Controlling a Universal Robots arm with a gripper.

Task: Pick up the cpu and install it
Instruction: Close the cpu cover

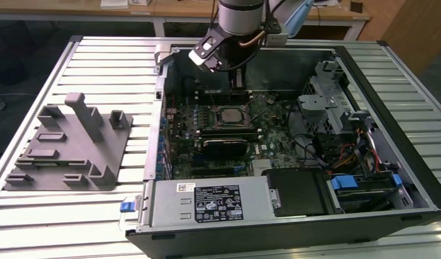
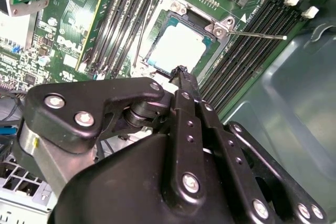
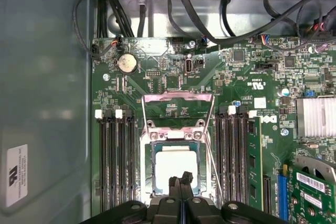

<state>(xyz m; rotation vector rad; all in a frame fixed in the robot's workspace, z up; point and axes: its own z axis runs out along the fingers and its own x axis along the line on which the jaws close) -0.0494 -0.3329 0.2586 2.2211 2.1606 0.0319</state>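
The cpu (image 1: pixel 226 114) (image 2: pixel 176 48) (image 3: pixel 175 165), a small square chip with a bright silver top, lies flat in the socket on the green motherboard (image 1: pixel 271 137) inside the open computer case (image 1: pixel 414 178). The socket's metal load frame (image 3: pixel 178 106) is swung up and open, and its thin lever (image 2: pixel 257 35) sticks out sideways. My gripper (image 1: pixel 237 81) (image 2: pixel 181 72) (image 3: pixel 181 182) hangs just above the edge of the chip. Its black fingers are shut together with nothing between them, and they stand apart from the chip.
Black memory slots (image 3: pixel 113 161) flank the socket on both sides. Black cables (image 3: pixel 210 19) run along the case wall. A power supply (image 1: pixel 213 202) and a drive cage (image 1: pixel 328 108) fill the case. A grey fixture block (image 1: pixel 69 143) stands on the slatted table at the exterior view's left.
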